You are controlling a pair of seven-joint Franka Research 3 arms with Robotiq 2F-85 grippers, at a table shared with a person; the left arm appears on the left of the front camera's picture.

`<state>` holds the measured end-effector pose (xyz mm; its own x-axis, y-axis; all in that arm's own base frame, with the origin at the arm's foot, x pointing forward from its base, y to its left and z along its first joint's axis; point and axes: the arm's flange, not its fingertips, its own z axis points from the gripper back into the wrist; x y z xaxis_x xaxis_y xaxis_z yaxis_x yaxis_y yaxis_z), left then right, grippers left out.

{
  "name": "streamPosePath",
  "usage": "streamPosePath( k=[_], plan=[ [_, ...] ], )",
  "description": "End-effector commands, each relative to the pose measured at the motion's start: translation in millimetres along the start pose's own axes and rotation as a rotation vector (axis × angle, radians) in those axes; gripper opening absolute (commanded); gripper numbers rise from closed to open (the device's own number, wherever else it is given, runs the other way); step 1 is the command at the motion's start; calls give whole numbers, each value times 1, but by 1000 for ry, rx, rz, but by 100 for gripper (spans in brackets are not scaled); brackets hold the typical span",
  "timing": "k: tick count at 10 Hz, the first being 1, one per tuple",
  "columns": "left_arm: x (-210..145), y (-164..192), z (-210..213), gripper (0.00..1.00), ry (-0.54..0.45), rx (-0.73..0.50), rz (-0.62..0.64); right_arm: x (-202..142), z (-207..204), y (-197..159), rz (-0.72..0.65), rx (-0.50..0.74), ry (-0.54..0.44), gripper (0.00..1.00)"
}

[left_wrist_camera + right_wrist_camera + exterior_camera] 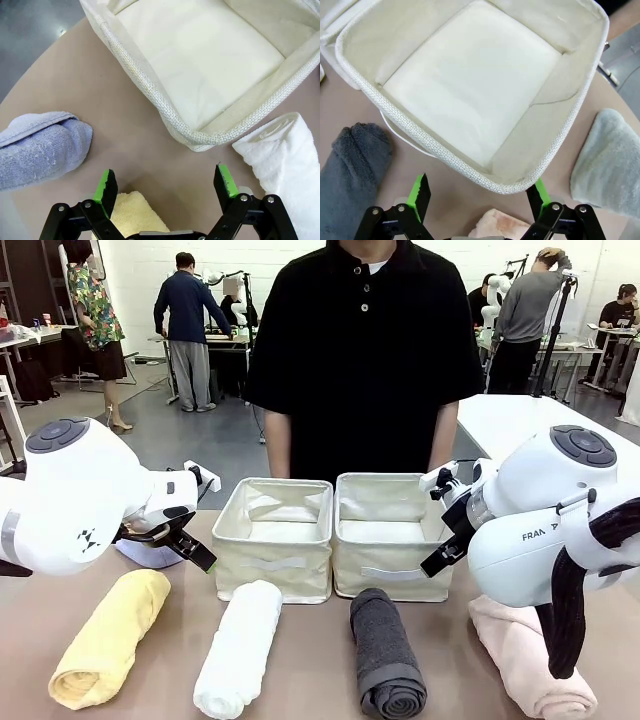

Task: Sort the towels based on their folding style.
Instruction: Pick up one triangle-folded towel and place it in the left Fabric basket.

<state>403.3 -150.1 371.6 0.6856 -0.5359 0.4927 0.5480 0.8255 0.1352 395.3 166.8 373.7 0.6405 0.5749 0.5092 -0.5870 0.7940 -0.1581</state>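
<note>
Lying in a row on the robot's side of the cream bins (272, 560): yellow towel (110, 638), white towel (238, 648), dark grey towel (385, 650), pink towel (530, 660). Light blue towel (42, 147) sits left of the bins, grey-green towel (610, 160) right. Left gripper (167, 182) and right gripper (477, 192) hover near the bins, jaws wide, holding nothing.

On the desk (315, 665) we list: left bin (273, 558) and right bin (385, 562) side by side, person (365, 350) behind. Before them, left to right: first towel (110, 640), second towel (240, 645), third towel (385, 655), fourth towel (525, 665). Fifth towel (40, 150) left of left bin; sixth towel (610, 160) right of right bin.
</note>
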Motion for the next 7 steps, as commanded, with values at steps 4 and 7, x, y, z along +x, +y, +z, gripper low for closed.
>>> streamPosePath(
  k=[4,7],
  plan=[
    [0,0,0,100,0,0,0,0,0,0,0,0,0,100],
    [0,0,0,100,0,0,0,0,0,0,0,0,0,100]
  ],
)
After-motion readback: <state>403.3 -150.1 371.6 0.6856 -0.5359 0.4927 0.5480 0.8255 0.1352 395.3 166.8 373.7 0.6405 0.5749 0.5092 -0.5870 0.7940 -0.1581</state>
